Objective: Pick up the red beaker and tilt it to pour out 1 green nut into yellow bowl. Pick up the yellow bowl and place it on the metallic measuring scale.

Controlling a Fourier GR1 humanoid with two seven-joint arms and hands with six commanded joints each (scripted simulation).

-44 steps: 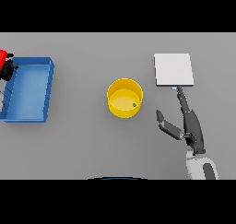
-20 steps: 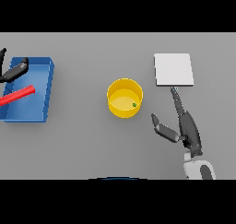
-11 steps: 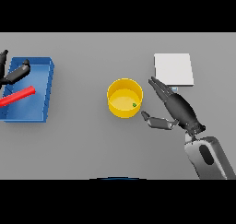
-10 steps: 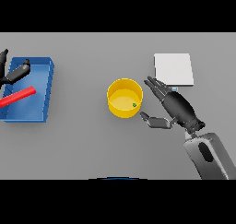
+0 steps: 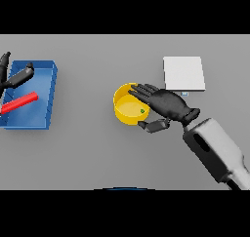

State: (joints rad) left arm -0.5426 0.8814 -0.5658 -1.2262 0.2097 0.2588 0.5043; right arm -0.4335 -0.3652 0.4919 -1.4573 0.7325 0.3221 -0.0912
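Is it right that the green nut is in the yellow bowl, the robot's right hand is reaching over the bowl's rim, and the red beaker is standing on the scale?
Not quite. The red beaker lies in the blue tray, not on the metallic scale, as the head view shows. The rest holds: the green nut is in the yellow bowl, with the right hand over its rim.

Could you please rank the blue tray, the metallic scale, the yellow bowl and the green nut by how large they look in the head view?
1. Blue tray, though the picture's left edge cuts it off.
2. and 3. Metallic scale and yellow bowl: they look too alike to rank, and the right hand covers part of the bowl.
4. Green nut, by far the smallest.
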